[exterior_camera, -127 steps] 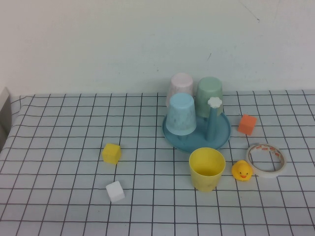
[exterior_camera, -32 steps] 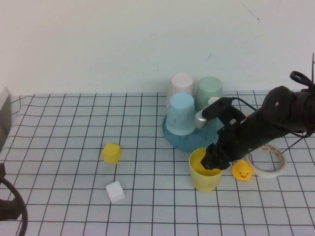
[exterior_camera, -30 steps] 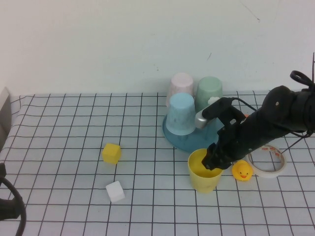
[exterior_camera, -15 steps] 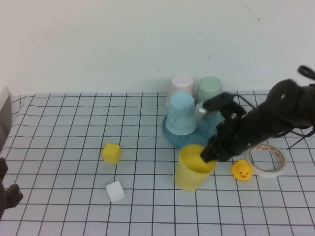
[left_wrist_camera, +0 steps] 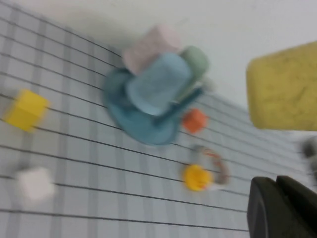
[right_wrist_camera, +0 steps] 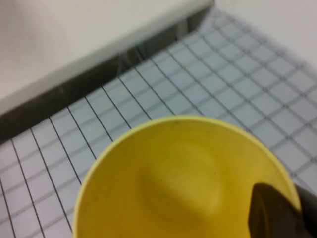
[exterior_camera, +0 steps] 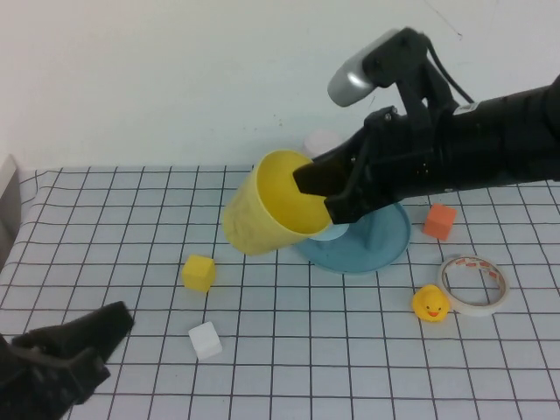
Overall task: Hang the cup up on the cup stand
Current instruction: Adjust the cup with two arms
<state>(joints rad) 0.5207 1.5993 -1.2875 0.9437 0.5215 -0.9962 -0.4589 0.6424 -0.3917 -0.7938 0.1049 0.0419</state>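
Observation:
The yellow cup (exterior_camera: 262, 214) hangs in the air, tipped on its side, over the table left of the cup stand. My right gripper (exterior_camera: 331, 191) is shut on its rim, one finger inside and one outside, as the right wrist view shows (right_wrist_camera: 292, 198) over the cup's yellow inside (right_wrist_camera: 168, 183). The cup stand (exterior_camera: 381, 241), a round blue tray, sits behind and below my right arm, which hides its pegs. In the left wrist view the cup stand (left_wrist_camera: 124, 111) carries several cups, with the yellow cup (left_wrist_camera: 282, 87) to the right of it. My left gripper (exterior_camera: 74, 354) is well above the table at the front left, its fingers together (left_wrist_camera: 276, 186).
A yellow cube (exterior_camera: 198, 272) and a white cube (exterior_camera: 205, 340) lie front left. An orange cube (exterior_camera: 439, 220), a rubber duck (exterior_camera: 430, 304) and a white tape roll (exterior_camera: 473, 283) lie right of the stand. A pink cup's top (exterior_camera: 320, 140) shows behind the arm.
My right gripper has lifted the yellow cup off the table, carried it up and left, and tipped it sideways. My left arm has come further into view at the front left.

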